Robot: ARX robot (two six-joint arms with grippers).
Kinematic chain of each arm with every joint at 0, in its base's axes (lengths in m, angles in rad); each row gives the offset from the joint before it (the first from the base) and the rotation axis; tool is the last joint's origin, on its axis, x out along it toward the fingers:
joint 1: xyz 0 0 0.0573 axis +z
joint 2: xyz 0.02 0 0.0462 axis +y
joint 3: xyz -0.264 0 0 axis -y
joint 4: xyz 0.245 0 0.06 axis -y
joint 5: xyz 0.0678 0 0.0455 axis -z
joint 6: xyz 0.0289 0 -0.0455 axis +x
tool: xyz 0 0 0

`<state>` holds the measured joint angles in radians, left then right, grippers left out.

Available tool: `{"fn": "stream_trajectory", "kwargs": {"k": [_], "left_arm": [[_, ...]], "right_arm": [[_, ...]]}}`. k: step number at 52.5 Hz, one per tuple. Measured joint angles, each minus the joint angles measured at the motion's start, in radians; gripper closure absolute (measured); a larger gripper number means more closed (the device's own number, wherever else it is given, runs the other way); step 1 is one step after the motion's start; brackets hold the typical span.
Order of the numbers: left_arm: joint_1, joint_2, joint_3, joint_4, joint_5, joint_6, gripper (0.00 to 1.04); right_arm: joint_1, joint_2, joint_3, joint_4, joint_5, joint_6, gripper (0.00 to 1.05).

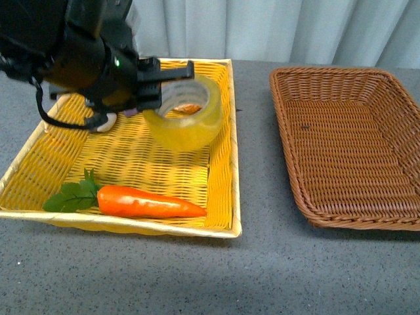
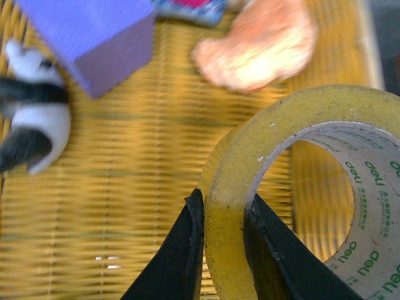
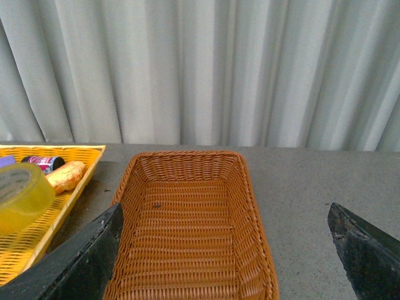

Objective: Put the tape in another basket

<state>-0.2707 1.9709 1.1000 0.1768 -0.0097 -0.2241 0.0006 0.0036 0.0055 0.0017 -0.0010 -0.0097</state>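
Note:
My left gripper [image 1: 157, 85] is shut on the tape [image 1: 187, 111], a yellowish translucent roll with a white printed core, held lifted above the bright yellow basket [image 1: 226, 151]. In the left wrist view the two black fingers [image 2: 190, 250] pinch the roll's wall [image 2: 224, 244], one outside and one inside the core. The brown wicker basket [image 1: 348, 144] lies empty to the right. My right gripper [image 3: 225, 250] is open above the brown basket's near end [image 3: 187, 237]; the tape also shows at that view's edge [image 3: 19, 194].
A toy carrot [image 1: 147, 202] with green leaves lies at the yellow basket's front. A purple block [image 2: 94, 37], a black-and-white toy [image 2: 34, 122], an orange bread-like item [image 2: 259, 47] and a small can [image 3: 42, 162] sit at its back. Grey curtains [image 3: 200, 69] hang behind the table.

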Motion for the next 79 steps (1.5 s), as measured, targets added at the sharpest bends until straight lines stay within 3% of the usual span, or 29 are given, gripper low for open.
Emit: {"fn": "stream_trajectory", "kwargs": {"k": [16, 31, 46, 51, 54, 62, 67, 79], "left_arm": [[-0.082, -0.051, 0.138, -0.068, 0.204, 0.543, 0.89], [-0.18, -0.048, 0.232, -0.117, 0.329, 0.796, 0.89], [-0.193, -0.046, 0.234, -0.117, 0.312, 0.867, 0.89], [-0.19, -0.045, 0.234, -0.117, 0.307, 0.874, 0.89], [-0.19, -0.045, 0.234, -0.117, 0.306, 0.877, 0.89], [-0.192, -0.042, 0.234, -0.117, 0.309, 0.878, 0.89], [-0.192, -0.042, 0.234, -0.117, 0.308, 0.878, 0.89], [-0.192, -0.042, 0.234, -0.117, 0.309, 0.878, 0.89]], "right_arm": [[0.0, 0.0, 0.0, 0.0, 0.0, 0.0, 0.09], [0.0, 0.0, 0.0, 0.0, 0.0, 0.0, 0.09], [0.0, 0.0, 0.0, 0.0, 0.0, 0.0, 0.09], [-0.016, 0.156, 0.11, -0.235, -0.067, -0.055, 0.09], [-0.026, 0.284, 0.168, -0.285, -0.116, -0.08, 0.09], [-0.029, 0.643, 0.318, -0.11, -0.242, -0.061, 0.09], [0.015, 0.824, 0.406, -0.015, -0.224, -0.053, 0.09], [0.139, 1.164, 0.572, 0.042, -0.174, -0.054, 0.09]]}}
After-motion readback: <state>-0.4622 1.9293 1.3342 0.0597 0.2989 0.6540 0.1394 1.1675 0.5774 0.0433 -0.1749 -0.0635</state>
